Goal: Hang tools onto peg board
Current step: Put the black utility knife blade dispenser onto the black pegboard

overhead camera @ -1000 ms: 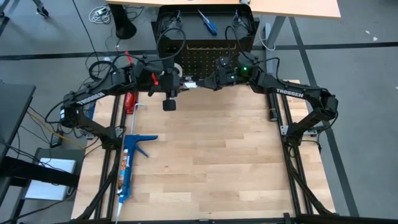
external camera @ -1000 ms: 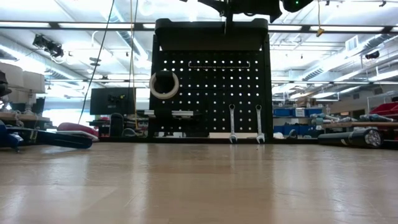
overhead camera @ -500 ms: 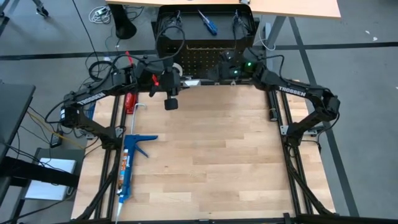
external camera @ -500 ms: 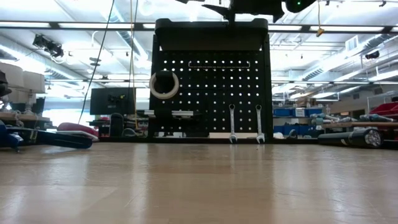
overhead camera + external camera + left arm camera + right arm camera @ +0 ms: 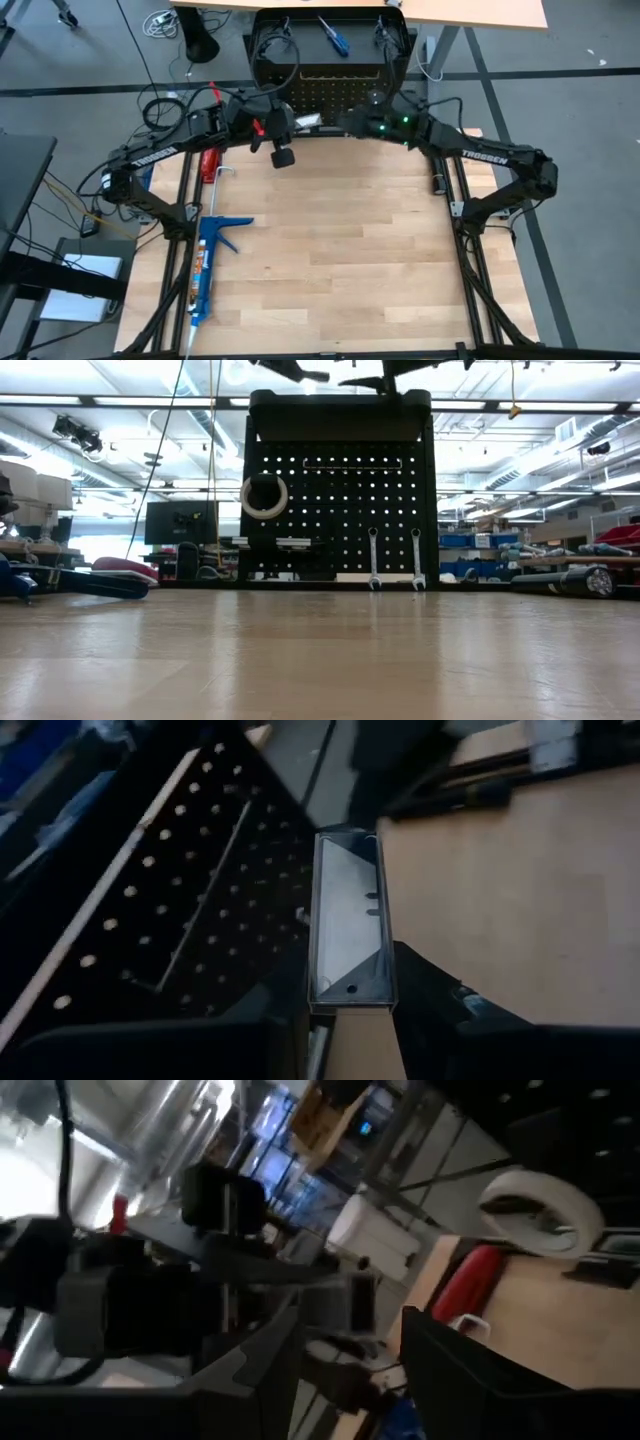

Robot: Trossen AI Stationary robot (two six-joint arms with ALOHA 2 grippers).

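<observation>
Partway through hanging tools on the peg board (image 5: 340,510).

Hung already, by the look of it: white tape roll (image 5: 264,496) and two wrenches (image 5: 373,558), below both sets of jaws. Gripping a clear flat pack (image 5: 348,920) in the left gripper (image 5: 350,1010), jaws closed on its sides, board just beside them. Nothing in the right gripper (image 5: 350,1320), jaws parted. Probably left to hang: that pack and the blue-handled screwdriver (image 5: 333,37) beyond the jaws. Pale wooden bench (image 5: 350,260), bare near the board; lit workshop behind.
</observation>
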